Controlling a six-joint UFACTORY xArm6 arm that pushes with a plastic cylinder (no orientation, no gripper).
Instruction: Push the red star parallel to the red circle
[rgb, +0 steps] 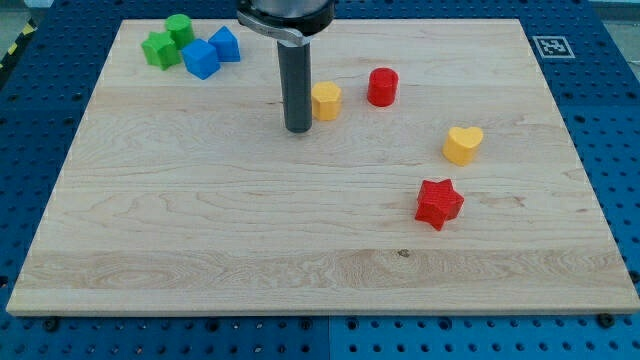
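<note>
This looks like a robotics lab: a wooden desk (200, 230) lies on a blue perforated mounting plate (610, 120), with a printed marker tag (549, 46) at its far right corner.

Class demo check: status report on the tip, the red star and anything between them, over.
My tip beside yellow block, view's left of it. Red star untouched, low right of red circle. Nothing between them.
</note>
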